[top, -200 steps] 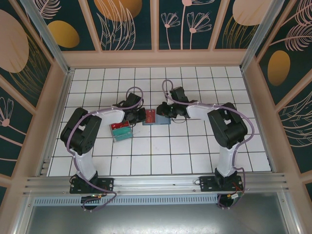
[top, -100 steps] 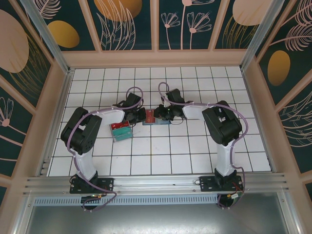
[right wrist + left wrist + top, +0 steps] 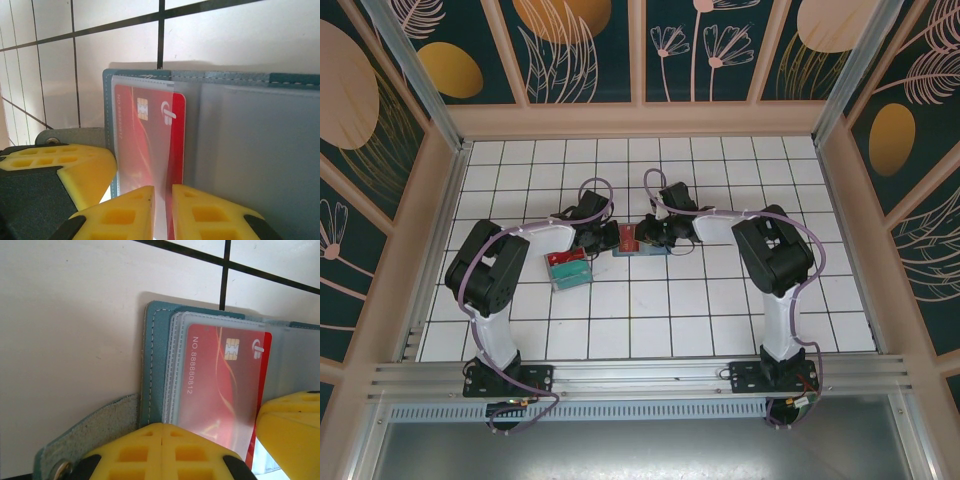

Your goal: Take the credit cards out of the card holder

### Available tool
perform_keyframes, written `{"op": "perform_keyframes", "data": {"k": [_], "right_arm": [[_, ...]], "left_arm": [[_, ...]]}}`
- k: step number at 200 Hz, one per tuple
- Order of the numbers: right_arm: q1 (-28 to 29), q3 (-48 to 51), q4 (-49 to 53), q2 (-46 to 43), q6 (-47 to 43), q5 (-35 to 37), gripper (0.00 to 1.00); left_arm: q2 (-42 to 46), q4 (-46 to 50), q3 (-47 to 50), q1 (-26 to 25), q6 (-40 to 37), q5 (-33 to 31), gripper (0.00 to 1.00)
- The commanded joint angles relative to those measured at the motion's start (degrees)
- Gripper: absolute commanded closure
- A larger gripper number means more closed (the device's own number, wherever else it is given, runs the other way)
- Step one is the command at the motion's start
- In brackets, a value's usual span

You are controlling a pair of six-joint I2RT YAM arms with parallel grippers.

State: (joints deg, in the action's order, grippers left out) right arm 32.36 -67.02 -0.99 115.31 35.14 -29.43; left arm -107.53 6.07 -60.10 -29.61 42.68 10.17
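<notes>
A clear plastic tray (image 3: 569, 270) with red and teal contents sits left of centre on the tabletop (image 3: 650, 320), which is tiled in white squares with dark grid lines. Dark teal wall panels (image 3: 580, 45), painted with pale flowers and orange-gold ovals, enclose three sides. A metal rail (image 3: 640, 378) runs along the near edge.

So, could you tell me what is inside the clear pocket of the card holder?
A red credit card with a gold chip lies in the clear pocket. The right gripper covers its near end; whether another card lies behind it cannot be seen.
</notes>
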Motion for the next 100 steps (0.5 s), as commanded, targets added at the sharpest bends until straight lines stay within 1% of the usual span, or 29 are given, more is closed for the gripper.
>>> {"op": "perform_keyframes", "data": {"k": [1,100], "right_arm": [[0.07,0.66,1.92,-1.95,0.70,2.36,0.82],[-0.63,3.12,0.23,-4.03,1.55,2.69,0.83]], "left_arm": [[-2.41,1.41,0.51,0.16,0.17,0.37,0.96],[-2.90,2.02,0.11,0.18,-0.05,0.46,0.96]]}}
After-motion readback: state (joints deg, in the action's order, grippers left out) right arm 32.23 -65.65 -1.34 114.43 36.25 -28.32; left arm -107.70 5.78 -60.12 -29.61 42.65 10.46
